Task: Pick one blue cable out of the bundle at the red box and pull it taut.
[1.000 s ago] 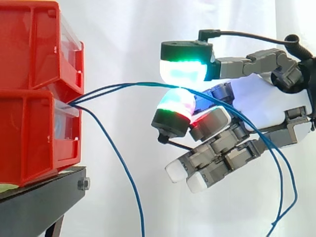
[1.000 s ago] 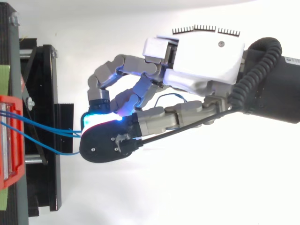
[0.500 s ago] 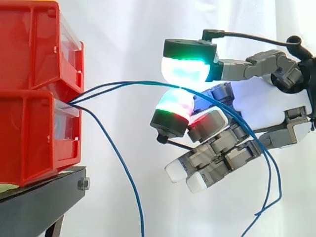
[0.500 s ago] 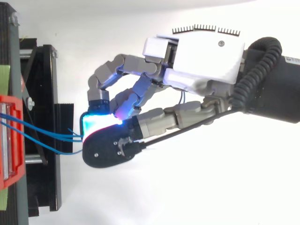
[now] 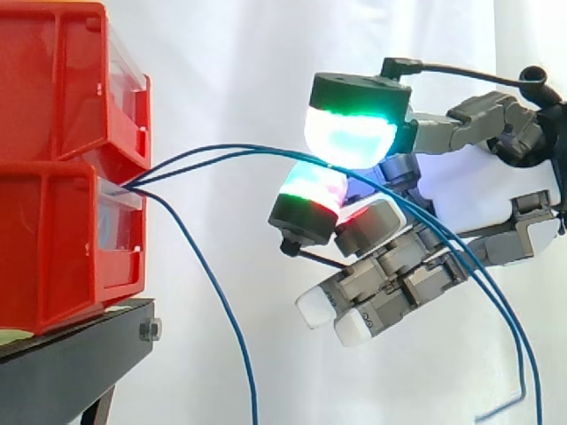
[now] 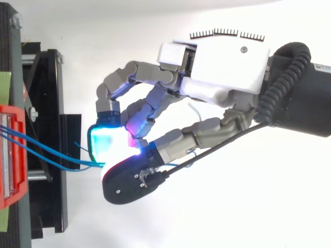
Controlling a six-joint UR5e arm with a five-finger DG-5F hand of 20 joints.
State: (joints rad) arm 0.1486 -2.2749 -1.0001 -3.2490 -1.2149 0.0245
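Note:
Two blue cables come out of the lower red box and run right, nearly level, to my hand. They pass between the green-glowing thumb pad above and a curled fingertip pad below, so the hand is shut on them. Beyond the pinch they slope down to the lower right, slack. A third blue cable hangs loose from the box. From above, the cables run under the thumb's black back, which sits to one side of the cyan fingertip.
A second red bin is stacked on the lower one, both on a black stand at the left. A white curtain hangs behind. The arm comes in from the right.
The thumb has swung sideways off the fingertip, uncovering its cyan pad from above. The cables' free ends have dropped lower at the right. The stretch to the box has shifted sideways with the thumb near the hand.

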